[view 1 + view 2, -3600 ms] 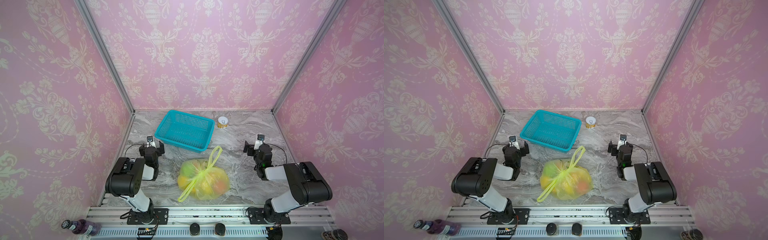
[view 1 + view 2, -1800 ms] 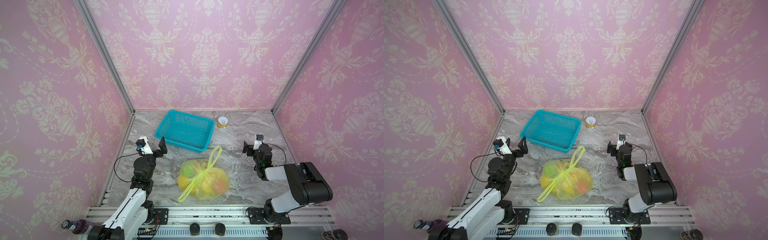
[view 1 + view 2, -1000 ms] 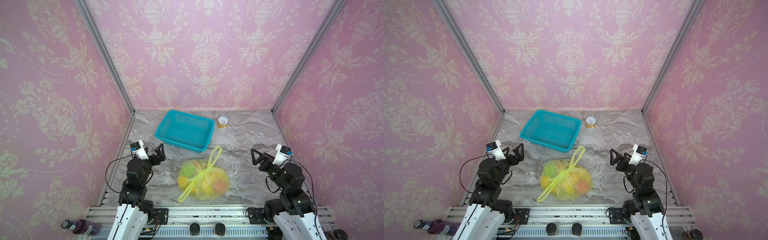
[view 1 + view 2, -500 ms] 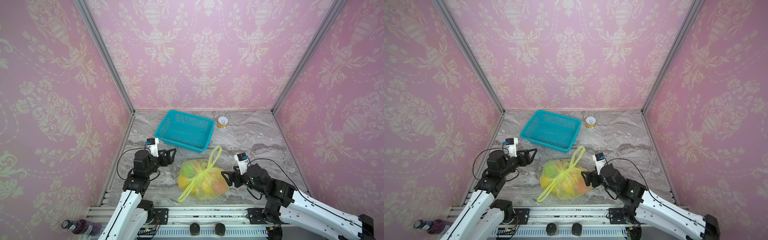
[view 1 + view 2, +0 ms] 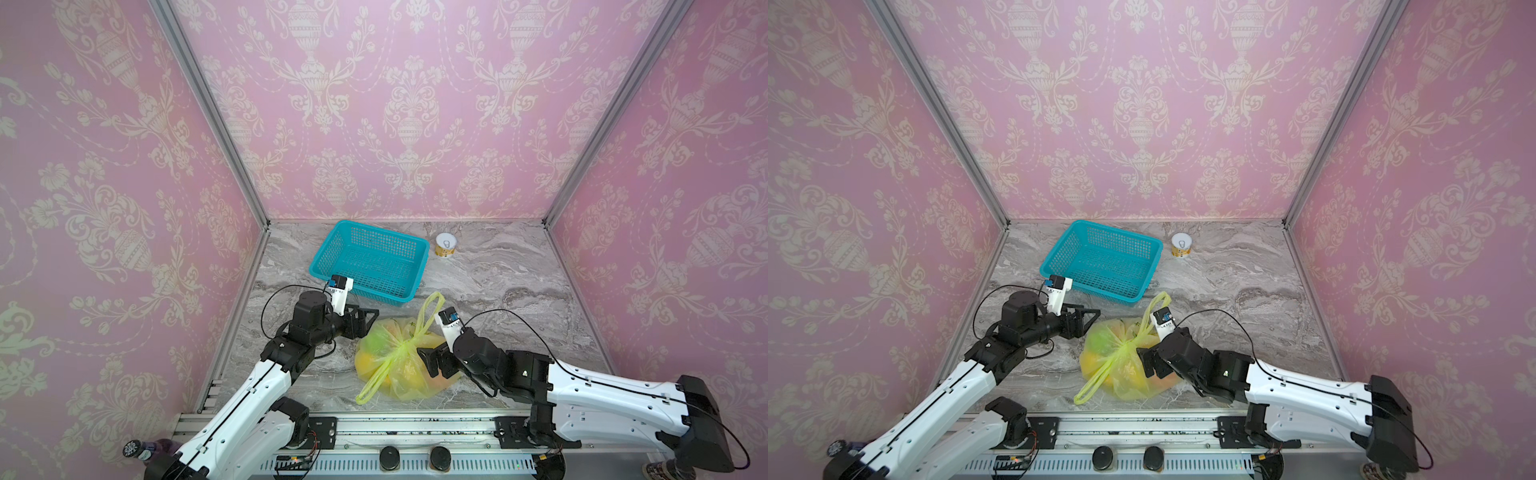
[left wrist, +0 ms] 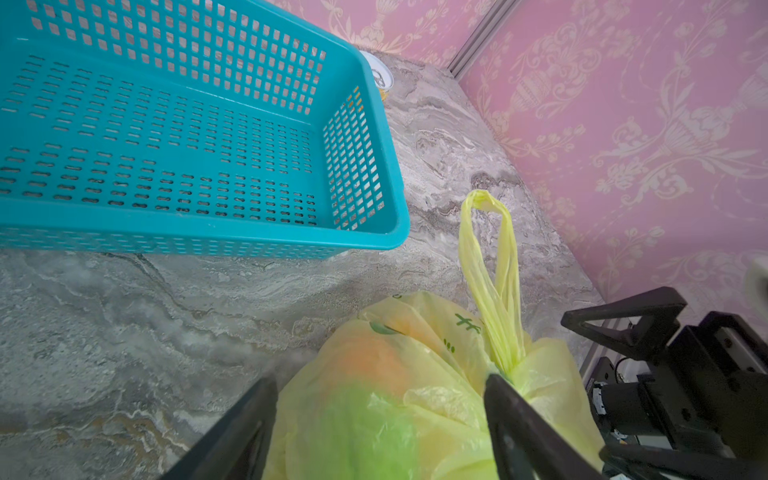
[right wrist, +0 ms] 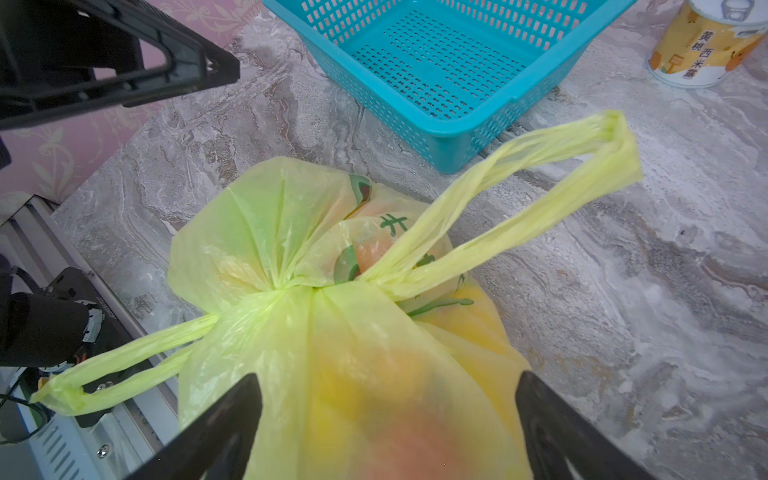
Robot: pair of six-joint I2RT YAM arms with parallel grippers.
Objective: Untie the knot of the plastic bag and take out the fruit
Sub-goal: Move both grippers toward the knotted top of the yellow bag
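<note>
Marble tabletop (image 5: 519,291): plastic bag (image 5: 378,345) is flanked by left gripper (image 5: 368,322) and right gripper (image 5: 426,363), both spread. Knot (image 5: 409,340) is seen just ahead of right gripper; handle loops (image 5: 430,307) are aligned from basket (image 5: 382,245) to rail (image 5: 415,424).

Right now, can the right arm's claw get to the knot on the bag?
Probably yes. The right claw hangs open right by the bag, and the knot sits uncovered on top just ahead of it.

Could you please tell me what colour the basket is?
The basket is teal, with perforated walls and floor; the left wrist view shows it best.
</note>
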